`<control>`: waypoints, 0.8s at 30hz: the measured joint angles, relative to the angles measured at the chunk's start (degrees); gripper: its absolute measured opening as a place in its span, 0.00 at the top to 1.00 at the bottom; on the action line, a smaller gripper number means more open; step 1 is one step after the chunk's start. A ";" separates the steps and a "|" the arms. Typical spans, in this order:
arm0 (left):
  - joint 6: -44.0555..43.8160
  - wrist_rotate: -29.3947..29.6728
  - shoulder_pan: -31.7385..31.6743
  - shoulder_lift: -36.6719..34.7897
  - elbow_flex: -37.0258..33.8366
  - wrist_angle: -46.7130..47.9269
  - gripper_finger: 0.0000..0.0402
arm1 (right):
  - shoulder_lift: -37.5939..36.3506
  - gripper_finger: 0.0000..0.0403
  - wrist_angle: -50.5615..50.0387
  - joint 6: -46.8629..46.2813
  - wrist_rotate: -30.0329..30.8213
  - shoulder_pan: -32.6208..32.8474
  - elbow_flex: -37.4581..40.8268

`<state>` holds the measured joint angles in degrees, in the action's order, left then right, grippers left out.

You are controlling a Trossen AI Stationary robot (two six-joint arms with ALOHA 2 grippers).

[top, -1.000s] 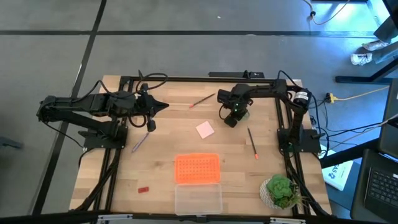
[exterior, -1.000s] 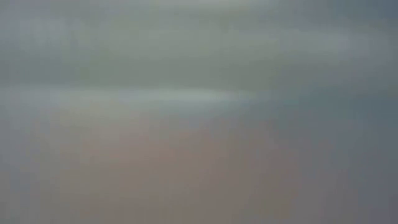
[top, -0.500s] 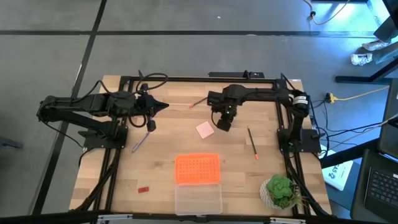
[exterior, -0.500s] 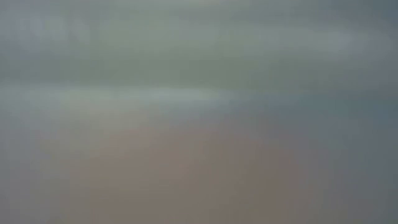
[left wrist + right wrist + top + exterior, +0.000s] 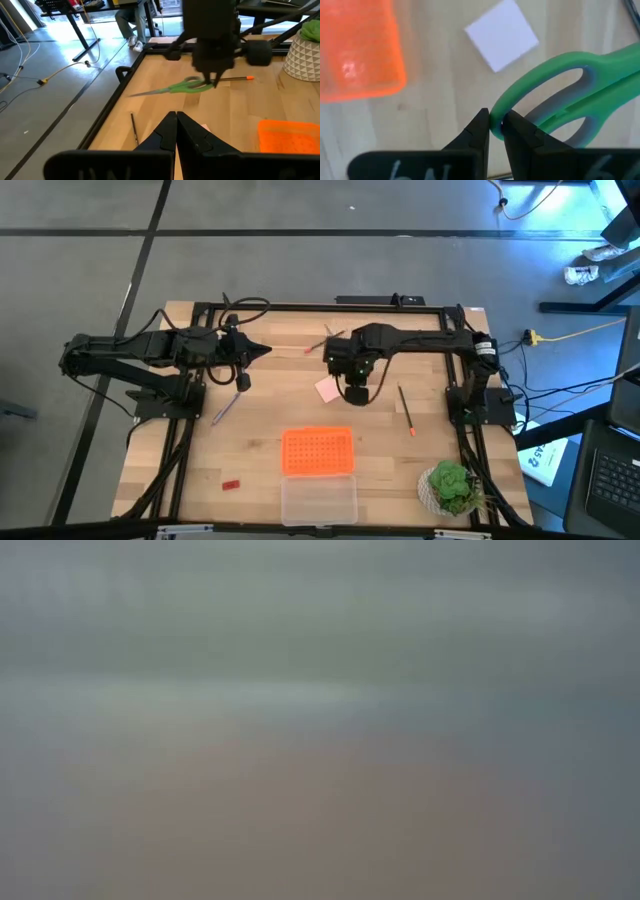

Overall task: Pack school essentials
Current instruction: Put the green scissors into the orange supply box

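1. Right claw (image 5: 495,131): pinched on the handle loop of the green-handled scissors (image 5: 570,95), held above mid-tabletop (image 5: 260,480).
2. Pink square pad (image 5: 502,34): on the tabletop just beside the claw.
3. Orange perforated lid (image 5: 317,451): nearer the front edge.
4. Left claw (image 5: 176,131): closed, empty, parked at the left side.

Orange perforated lid (image 5: 317,451) touching clear box (image 5: 318,501), near potted plant (image 5: 449,488).

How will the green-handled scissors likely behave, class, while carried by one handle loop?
The right hand pinches only a handle loop of the green-handled scissors, so they will probably swing. Held roughly level, they seem stiff and light. The smooth plastic might slip.
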<state>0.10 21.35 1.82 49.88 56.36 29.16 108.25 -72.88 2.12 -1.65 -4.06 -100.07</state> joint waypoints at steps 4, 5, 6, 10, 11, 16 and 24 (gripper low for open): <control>0.00 0.10 0.55 -0.01 0.00 0.81 1.00 | -0.03 0.88 -2.63 5.17 0.04 3.05 -3.04; -0.03 0.12 0.60 -0.05 0.00 1.01 1.00 | -0.04 0.88 -3.02 6.17 0.04 3.76 -3.52; -0.33 0.12 0.60 -0.17 0.00 1.16 1.00 | -0.04 0.89 -3.34 7.25 0.04 4.43 -3.95; -1.54 0.27 1.41 -0.58 0.00 1.70 1.00 | -0.04 0.91 -3.48 10.22 0.02 7.19 -4.90; -1.51 0.23 1.65 -0.61 0.00 1.75 1.00 | -0.04 0.91 -3.55 10.09 0.02 7.76 -4.90; -1.49 0.35 2.66 -1.21 -0.02 1.96 1.00 | -0.04 0.90 -3.55 4.87 -0.48 10.24 -4.88; -1.49 0.52 2.89 -2.09 -0.02 2.27 1.00 | -0.04 0.90 -0.09 -4.29 -1.77 14.28 -4.88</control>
<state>-1.39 21.87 4.71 47.79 56.34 31.43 108.20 -72.97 -2.17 -3.42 10.23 -104.95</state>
